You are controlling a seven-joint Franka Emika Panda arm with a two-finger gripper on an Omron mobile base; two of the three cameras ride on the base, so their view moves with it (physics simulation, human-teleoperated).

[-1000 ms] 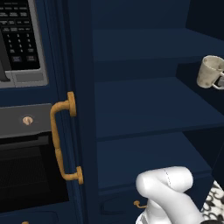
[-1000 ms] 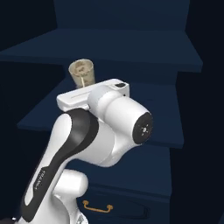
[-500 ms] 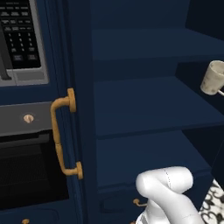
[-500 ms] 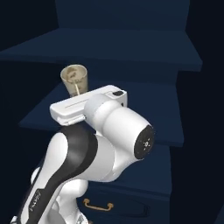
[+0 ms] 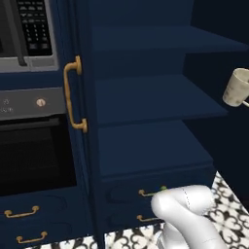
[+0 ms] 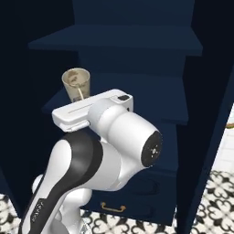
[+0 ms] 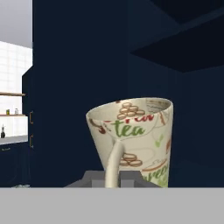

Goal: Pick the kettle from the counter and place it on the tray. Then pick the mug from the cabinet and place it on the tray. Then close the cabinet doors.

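The gripper is clenching the mug by its handle — mug tilting toward eleven o'clock, clear of the cabinet shelves.

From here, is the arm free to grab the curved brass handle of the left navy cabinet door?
Probably not yet: the tool looks shut on the cream ceramic mug, held off the shelves. The curved brass handle itself stands unobstructed on the open navy door.

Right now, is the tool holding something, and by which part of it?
Yes. The tool is shut on the mug, gripping it by the loop handle, which runs down between the two tips. The mug is lifted, out in front of the cabinet shelves.
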